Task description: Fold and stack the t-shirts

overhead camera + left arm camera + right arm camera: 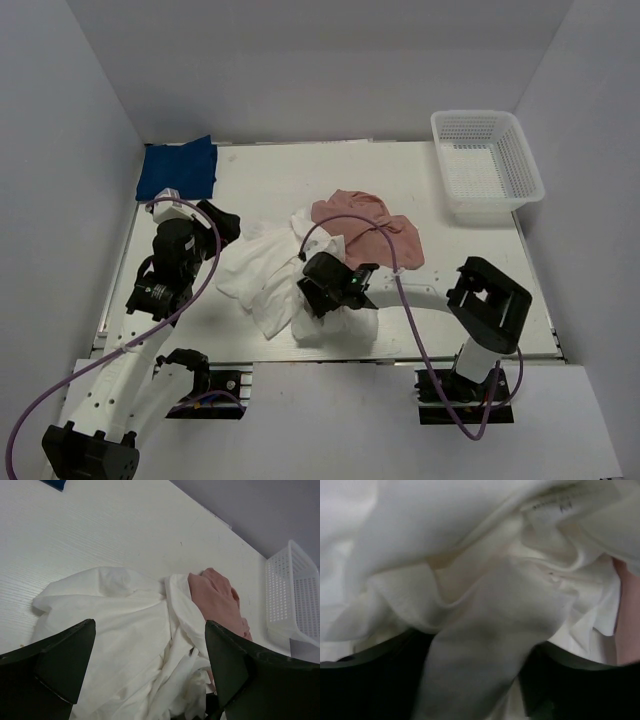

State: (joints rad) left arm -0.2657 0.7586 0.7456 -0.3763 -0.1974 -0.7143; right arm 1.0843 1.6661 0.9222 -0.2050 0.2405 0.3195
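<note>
The white t-shirt [262, 272] lies crumpled at the table's middle, its print hidden. The dusty-pink t-shirt [375, 225] lies bunched just behind and right of it, touching it. The royal-blue t-shirt [178, 168] lies folded flat at the far left corner. My left gripper [222, 222] is open and hovers over the white shirt's left edge; in the left wrist view [150, 630] the white shirt [115, 630] and pink shirt [215, 597] lie below. My right gripper [322, 290] is down on the white shirt's near right part, and in the right wrist view [475, 680] a thick fold of white cloth [485, 630] sits between its fingers.
A white plastic mesh basket [487, 165] stands at the far right corner and also shows in the left wrist view [292, 600]. Grey walls enclose the table on the left, back and right. Purple cables loop over both arms.
</note>
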